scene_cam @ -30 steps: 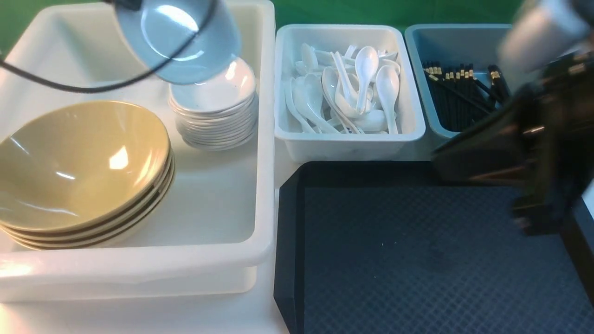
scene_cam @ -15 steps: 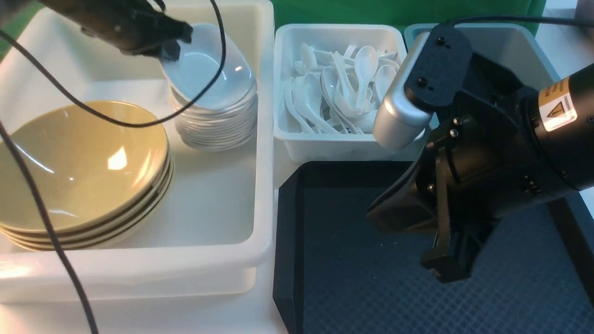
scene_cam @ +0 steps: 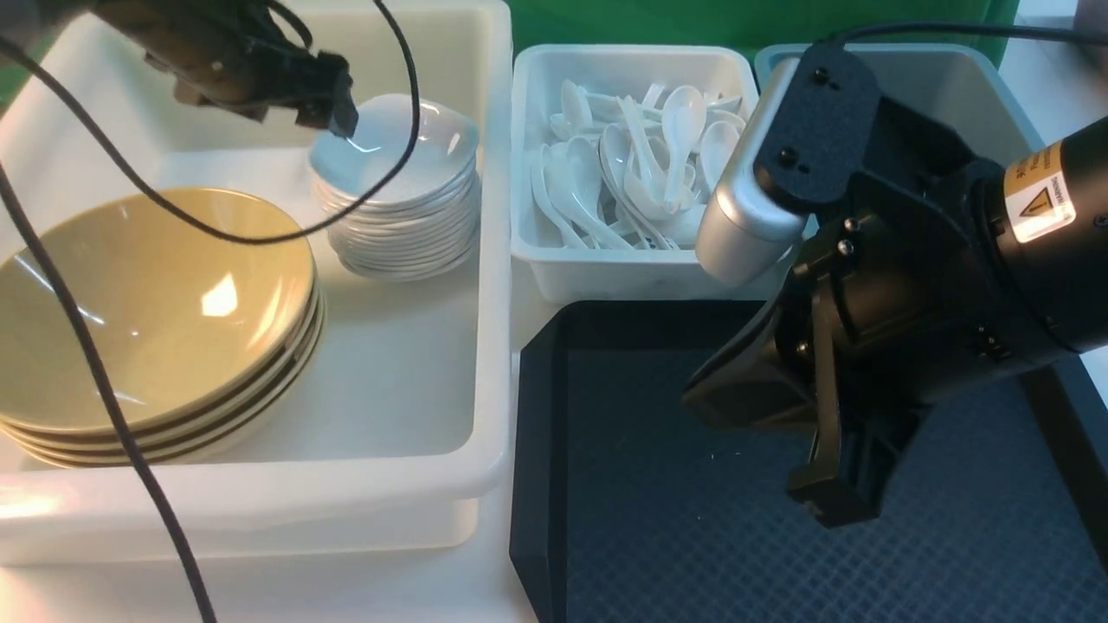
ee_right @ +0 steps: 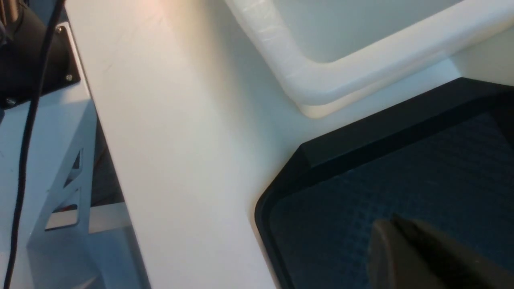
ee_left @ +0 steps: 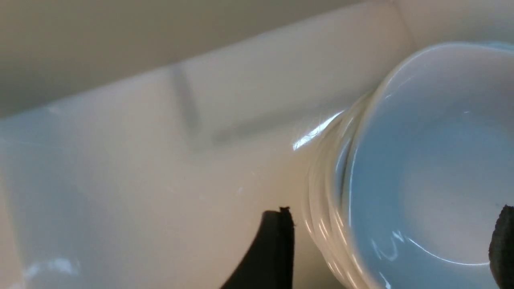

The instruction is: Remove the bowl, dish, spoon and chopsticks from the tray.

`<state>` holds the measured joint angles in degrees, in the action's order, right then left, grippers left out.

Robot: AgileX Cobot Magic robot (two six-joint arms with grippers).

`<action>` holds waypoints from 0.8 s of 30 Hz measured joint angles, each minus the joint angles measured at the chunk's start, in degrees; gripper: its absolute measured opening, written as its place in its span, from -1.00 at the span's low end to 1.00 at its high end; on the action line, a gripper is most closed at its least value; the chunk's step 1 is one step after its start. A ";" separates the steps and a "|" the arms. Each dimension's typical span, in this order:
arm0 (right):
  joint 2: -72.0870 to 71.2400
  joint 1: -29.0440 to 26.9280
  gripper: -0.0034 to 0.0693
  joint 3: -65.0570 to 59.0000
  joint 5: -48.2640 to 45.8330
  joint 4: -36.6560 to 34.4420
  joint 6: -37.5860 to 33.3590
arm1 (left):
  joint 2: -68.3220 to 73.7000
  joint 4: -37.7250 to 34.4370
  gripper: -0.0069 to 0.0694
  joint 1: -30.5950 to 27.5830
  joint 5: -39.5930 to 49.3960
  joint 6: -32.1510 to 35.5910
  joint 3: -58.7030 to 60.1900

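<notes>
Front view: left gripper (scene_cam: 338, 112), released, straddles the rim of the small glossy white dish (scene_cam: 441, 143), ten o'clock from the black textured plastic tray (scene_cam: 537, 450); right gripper (ee_right: 397, 245) clenched.

A green backdrop (scene_cam: 692, 22) spans 12 o'clock behind the white tabletop (scene_cam: 363, 597). Warm light glares at 8 o'clock (pinkish on the white). A white metal frame (ee_right: 60, 192) stands beside the table.

1. The dish (scene_cam: 394, 143) on the far white stack looks like glazed ceramic, glossy.
2. The top olive-yellow bowl (scene_cam: 147, 303) shares that wet shine.
3. The tray (scene_cam: 692, 519) is black plastic: diamond-textured floor, smooth rim.
4. The white tub (scene_cam: 407, 381) is smooth, faintly shiny plastic.
5. The spoons (scene_cam: 684, 112) gleam white, glazed too.
</notes>
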<state>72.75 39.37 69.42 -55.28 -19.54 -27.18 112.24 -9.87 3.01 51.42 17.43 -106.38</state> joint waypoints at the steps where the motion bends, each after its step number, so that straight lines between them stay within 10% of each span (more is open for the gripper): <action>1: 0.00 0.00 -0.75 0.00 0.24 0.54 -0.12 | -0.92 0.20 0.89 0.00 1.58 -0.42 -1.33; 6: 0.00 0.00 -0.74 0.35 1.37 5.89 0.49 | -7.77 0.99 0.73 0.57 8.74 -3.36 -5.38; 15: 0.00 0.00 -0.74 3.88 3.49 10.87 3.88 | -35.08 11.83 -0.68 3.43 15.94 -9.76 12.77; 24: -2.02 0.00 -0.71 0.53 8.61 10.90 7.11 | -68.44 12.25 -0.85 3.43 2.59 -12.44 52.28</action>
<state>70.73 39.37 69.96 -46.67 -8.64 -20.07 43.80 2.38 6.43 54.01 4.99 -54.10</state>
